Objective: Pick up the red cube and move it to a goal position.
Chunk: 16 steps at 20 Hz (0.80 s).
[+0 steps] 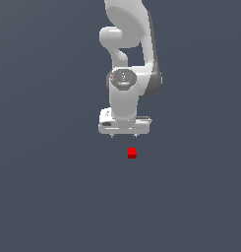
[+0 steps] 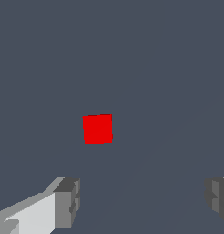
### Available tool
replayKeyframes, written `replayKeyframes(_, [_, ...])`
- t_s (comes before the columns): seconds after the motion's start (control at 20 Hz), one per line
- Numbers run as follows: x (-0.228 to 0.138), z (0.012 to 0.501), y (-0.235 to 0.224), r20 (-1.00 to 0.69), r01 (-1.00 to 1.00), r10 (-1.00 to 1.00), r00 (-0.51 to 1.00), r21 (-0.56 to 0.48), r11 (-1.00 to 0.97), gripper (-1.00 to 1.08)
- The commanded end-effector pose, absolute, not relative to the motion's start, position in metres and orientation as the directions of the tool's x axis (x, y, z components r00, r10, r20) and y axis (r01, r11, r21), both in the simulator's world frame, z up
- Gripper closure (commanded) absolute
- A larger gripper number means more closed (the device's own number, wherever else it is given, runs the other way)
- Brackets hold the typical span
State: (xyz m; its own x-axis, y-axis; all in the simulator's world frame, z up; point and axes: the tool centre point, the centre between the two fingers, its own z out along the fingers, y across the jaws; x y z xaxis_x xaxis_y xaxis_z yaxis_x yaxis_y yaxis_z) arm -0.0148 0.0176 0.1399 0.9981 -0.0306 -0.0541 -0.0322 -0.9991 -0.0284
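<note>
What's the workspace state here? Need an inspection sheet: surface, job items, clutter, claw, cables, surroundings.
Surface: plain dark grey-blue ground, uniform, no markings.
Job's things: red cube, lying free on the ground, nothing touching it; seen square-on in the wrist view. No goal marker seen.
Clutter: nothing seen.
Claw: claw open, empty, hanging above the cube; fingers spread wide, the cube not between them.
Cables: nothing seen.
Surroundings: only the white arm; nothing else seen.

A plain, dark slate-grey tabletop [image 1: 48, 197] fills both views from edge to edge, uniform in tone. A faint diagonal line crosses the wrist view toward two o'clock.
</note>
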Motion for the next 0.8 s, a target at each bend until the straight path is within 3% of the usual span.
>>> replayKeyframes(0.0, [-0.015, 0.140, 0.018, -0.054, -0.032, -0.031, 0.998, -0.028, -0.999, -0.92])
replayKeyframes(0.35, [-0.013, 0.125, 0.023, -0.047, -0.023, -0.022, 0.999, -0.026, -0.999, -0.92])
replayKeyframes(0.75, [-0.004, 0.074, 0.041, -0.024, 0.007, 0.007, 1.000, -0.015, -1.000, -0.92])
